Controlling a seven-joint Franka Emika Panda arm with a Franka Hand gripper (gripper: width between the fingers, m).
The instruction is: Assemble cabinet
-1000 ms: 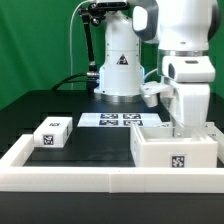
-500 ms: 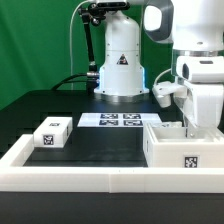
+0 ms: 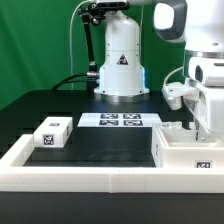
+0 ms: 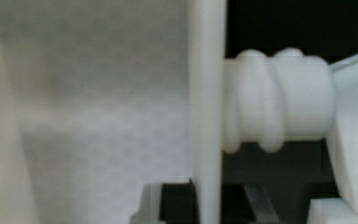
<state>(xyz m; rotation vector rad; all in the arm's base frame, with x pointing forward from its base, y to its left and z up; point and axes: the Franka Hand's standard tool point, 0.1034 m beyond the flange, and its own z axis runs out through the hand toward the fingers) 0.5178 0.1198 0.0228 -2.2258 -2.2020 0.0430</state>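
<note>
The cabinet (image 3: 188, 149), a large white box with a tag on its front face, sits at the exterior view's right, against the front rail. My gripper (image 3: 207, 126) reaches down into it from above. In the wrist view my gripper (image 4: 208, 197) is shut on a thin white wall of the cabinet (image 4: 206, 90). One dark finger (image 4: 176, 200) shows on each side of that wall. A ribbed white knob (image 4: 274, 100) sits just beside the wall. The cabinet's far right part is cut off by the frame edge.
A small white tagged block (image 3: 50, 133) lies at the exterior view's left. The marker board (image 3: 120, 120) lies flat in front of the robot base (image 3: 120, 65). A long white rail (image 3: 90, 177) borders the table's front and sides.
My gripper and the cabinet have slid toward the exterior view's right, and the cabinet's front tag now sits lower. The small block has not moved.
</note>
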